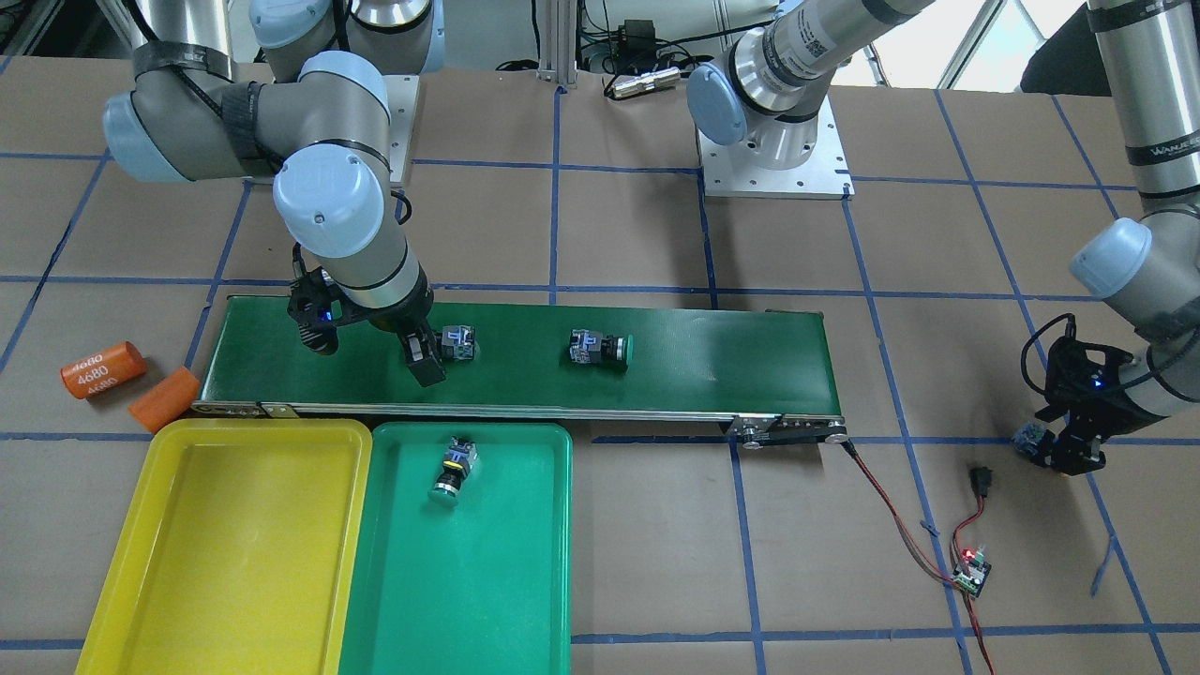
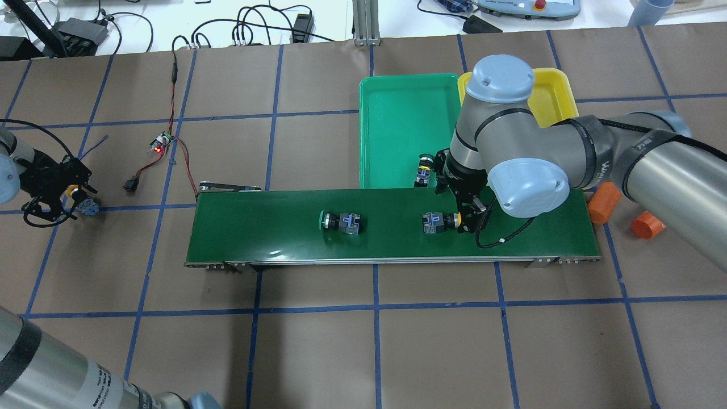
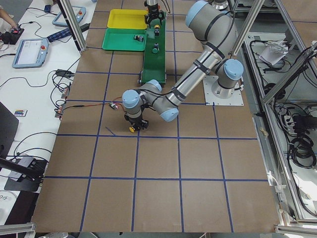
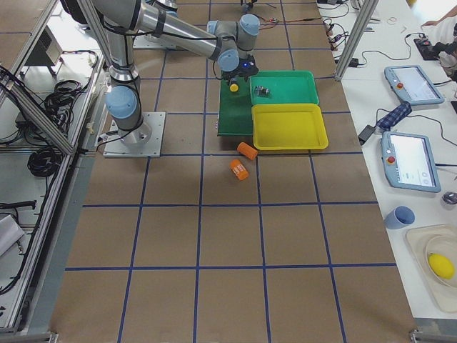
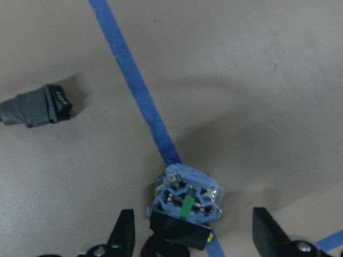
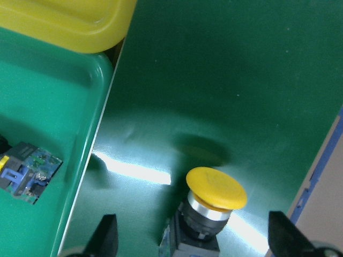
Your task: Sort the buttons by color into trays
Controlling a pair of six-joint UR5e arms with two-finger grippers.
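My right gripper is open over the belt and straddles a yellow-capped button. The right wrist view shows that button between the fingers. A green-capped button lies further along the belt. Another green-capped button lies in the green tray. The yellow tray beside it holds nothing. My left gripper is open, low over the table off the belt's end. It straddles the second yellow-capped button, which rests on the paper.
The dark-green conveyor belt runs across the table behind the trays. Two orange cylinders lie off its end near the yellow tray. A small controller board with red-black wires and a switch lies near my left gripper.
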